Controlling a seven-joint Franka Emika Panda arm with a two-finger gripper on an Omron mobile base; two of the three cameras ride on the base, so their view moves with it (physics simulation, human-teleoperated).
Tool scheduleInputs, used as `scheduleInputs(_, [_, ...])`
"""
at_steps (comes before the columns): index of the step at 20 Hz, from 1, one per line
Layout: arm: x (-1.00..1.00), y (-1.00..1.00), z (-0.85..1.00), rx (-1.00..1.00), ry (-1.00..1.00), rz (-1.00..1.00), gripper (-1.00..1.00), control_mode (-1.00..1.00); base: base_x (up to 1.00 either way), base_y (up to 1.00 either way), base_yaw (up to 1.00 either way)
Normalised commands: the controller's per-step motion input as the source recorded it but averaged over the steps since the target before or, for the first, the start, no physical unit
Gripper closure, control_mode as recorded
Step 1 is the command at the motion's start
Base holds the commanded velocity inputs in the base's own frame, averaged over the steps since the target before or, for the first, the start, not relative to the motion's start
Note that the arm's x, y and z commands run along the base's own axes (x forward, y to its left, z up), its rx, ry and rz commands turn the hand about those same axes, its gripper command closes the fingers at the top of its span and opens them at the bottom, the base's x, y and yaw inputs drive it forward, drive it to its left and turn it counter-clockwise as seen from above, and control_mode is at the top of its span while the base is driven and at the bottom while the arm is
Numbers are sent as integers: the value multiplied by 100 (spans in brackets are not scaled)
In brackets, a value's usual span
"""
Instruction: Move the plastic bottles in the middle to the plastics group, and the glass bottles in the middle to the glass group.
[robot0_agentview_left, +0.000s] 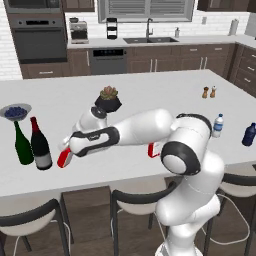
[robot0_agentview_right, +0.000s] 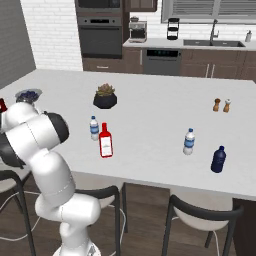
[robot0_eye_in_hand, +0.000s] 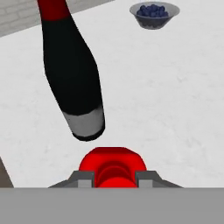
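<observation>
My gripper (robot0_agentview_left: 67, 149) is shut on a red glass bottle (robot0_agentview_left: 63, 159), held tilted low over the counter just right of the dark wine bottle (robot0_agentview_left: 40, 145) and the green wine bottle (robot0_agentview_left: 22, 145). In the hand view the red bottle's cap (robot0_eye_in_hand: 113, 167) sits between my fingertips (robot0_eye_in_hand: 83, 178), with the dark wine bottle (robot0_eye_in_hand: 74, 78) close ahead. The second red bottle (robot0_agentview_right: 105, 141) stands mid-counter beside a small clear water bottle (robot0_agentview_right: 94, 128). To the right stand another water bottle (robot0_agentview_right: 189, 141) and the squat dark blue bottle (robot0_agentview_right: 218, 159).
A bowl of blueberries (robot0_agentview_left: 15, 111) sits behind the wine bottles. A potted succulent (robot0_agentview_right: 105, 96) stands mid-counter, and salt and pepper shakers (robot0_agentview_right: 221, 105) stand further right. Bar stools (robot0_agentview_right: 200, 210) line the counter's near edge.
</observation>
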Motion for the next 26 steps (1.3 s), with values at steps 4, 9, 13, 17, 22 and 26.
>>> scheduleInputs(4, [27, 22, -35, 0, 0, 1, 100, -100, 0, 0, 0])
scheduleInputs(9, [31, 25, -27, 0, 0, 0, 100, -100, 0, 0, 0])
scheduleInputs(13, [8, 22, -35, 0, 0, 0, 100, -100, 0, 0, 0])
scheduleInputs(17, [-14, 7, -40, 0, 6, 0, 100, -100, 0, 0, 0])
scheduleInputs(22, [-25, 3, -42, 0, 6, 0, -100, -100, 0, 0, 0])
scheduleInputs(26, [-3, -15, -26, 0, 3, 0, -100, -100, 0, 0, 0])
